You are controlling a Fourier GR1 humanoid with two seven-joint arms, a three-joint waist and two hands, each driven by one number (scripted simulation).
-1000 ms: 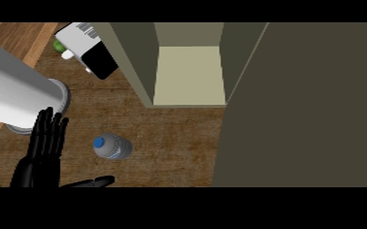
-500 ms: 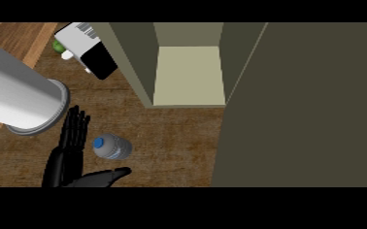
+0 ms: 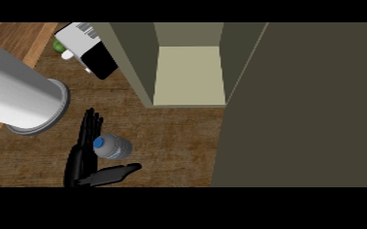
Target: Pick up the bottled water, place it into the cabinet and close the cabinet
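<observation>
The water bottle (image 3: 111,146) stands upright on the wooden counter (image 3: 172,140), seen from above with its blue cap showing. My left hand (image 3: 81,159) comes in from the lower edge and is open. Its straight fingers (image 3: 90,126) lie along the bottle's left side, and its thumb (image 3: 114,173) reaches out to the right just below the bottle. I cannot tell whether the fingers touch the bottle. The cabinet (image 3: 188,75) is open above and to the right, its pale shelf bare. My right hand does not show.
The cabinet's dark door (image 3: 301,106) stands open and fills the right side of the view. A big grey cylinder (image 3: 28,102) lies close to the hand's upper left. A white and black box (image 3: 90,51) and something green (image 3: 58,44) sit at the top left.
My left hand has moved rightward and forward, from apart on the left to right against the bottle. Its thumb now reaches under the bottle. The bottle has stayed in place.
</observation>
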